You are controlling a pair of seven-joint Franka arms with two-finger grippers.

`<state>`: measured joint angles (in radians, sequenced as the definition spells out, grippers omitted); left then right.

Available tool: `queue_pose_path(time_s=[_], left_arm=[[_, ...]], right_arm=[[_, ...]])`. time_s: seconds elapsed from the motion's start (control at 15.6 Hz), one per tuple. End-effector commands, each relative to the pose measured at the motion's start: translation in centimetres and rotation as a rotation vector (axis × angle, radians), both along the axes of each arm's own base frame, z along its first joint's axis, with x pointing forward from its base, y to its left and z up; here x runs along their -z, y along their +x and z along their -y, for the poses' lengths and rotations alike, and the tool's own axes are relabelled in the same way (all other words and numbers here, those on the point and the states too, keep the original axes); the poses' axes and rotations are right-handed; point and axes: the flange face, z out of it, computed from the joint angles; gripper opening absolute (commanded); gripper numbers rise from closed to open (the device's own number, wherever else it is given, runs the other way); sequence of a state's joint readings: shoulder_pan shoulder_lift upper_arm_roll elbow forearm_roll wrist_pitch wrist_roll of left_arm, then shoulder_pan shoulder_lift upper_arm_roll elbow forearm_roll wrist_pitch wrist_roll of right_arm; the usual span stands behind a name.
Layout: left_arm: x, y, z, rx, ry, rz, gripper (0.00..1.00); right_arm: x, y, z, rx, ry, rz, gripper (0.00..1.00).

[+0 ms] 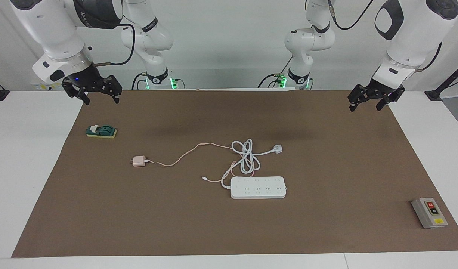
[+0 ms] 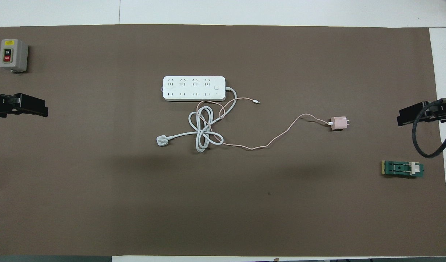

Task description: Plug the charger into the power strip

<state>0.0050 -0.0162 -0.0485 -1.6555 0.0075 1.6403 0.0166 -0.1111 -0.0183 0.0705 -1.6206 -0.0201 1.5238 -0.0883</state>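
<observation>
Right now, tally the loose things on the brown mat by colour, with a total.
White: 1, the power strip with its cord and plug
Pink: 1, the charger with its cable
Grey: 1, the switch box
Green: 1, the small switch
Total: 4

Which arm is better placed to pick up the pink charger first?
The right arm, probably. The charger lies toward the right arm's end of the table, and the open right gripper hangs above that end. The open left gripper waits above the other end, with the power strip in between.
</observation>
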Motion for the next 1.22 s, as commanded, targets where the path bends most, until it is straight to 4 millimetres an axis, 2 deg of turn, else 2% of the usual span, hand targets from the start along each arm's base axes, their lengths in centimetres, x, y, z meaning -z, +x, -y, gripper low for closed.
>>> queue_pose_path(time_s=[0.0, 0.26, 0.38, 0.45, 0.58, 0.83, 1.15], left_arm=[[0.1, -0.2, 0.0, -0.015, -0.009, 0.012, 1.0], [0.1, -0.3, 0.0, -0.013, -0.009, 0.011, 1.0], [0.1, -0.4, 0.1, -0.003, -0.009, 0.006, 1.0], [0.2, -0.5, 0.1, 0.001, -0.009, 0.005, 1.0], [0.1, -0.4, 0.1, 0.001, -0.009, 0.009, 1.0], [0.1, -0.6, -0.1, -0.009, -0.007, -0.003, 1.0], [0.0, -0.7, -0.1, -0.009, -0.007, -0.003, 1.0]], right_arm=[[-0.3, 0.0, 0.1, 0.022, -0.015, -0.006, 1.0], [-0.3, 0.0, 0.2, 0.011, -0.018, 0.001, 1.0], [-0.5, 0.2, -0.3, -0.013, -0.07, 0.02, 1.0], [-0.5, 0.3, -1.3, -0.053, -0.095, 0.027, 1.0], [-0.1, 0.2, -1.4, -0.062, -0.092, 0.021, 1.0], [2.0, 0.8, -1.0, 0.21, -0.002, 0.022, 1.0], [7.3, 3.2, -0.3, 0.648, 0.155, -0.121, 1.0]])
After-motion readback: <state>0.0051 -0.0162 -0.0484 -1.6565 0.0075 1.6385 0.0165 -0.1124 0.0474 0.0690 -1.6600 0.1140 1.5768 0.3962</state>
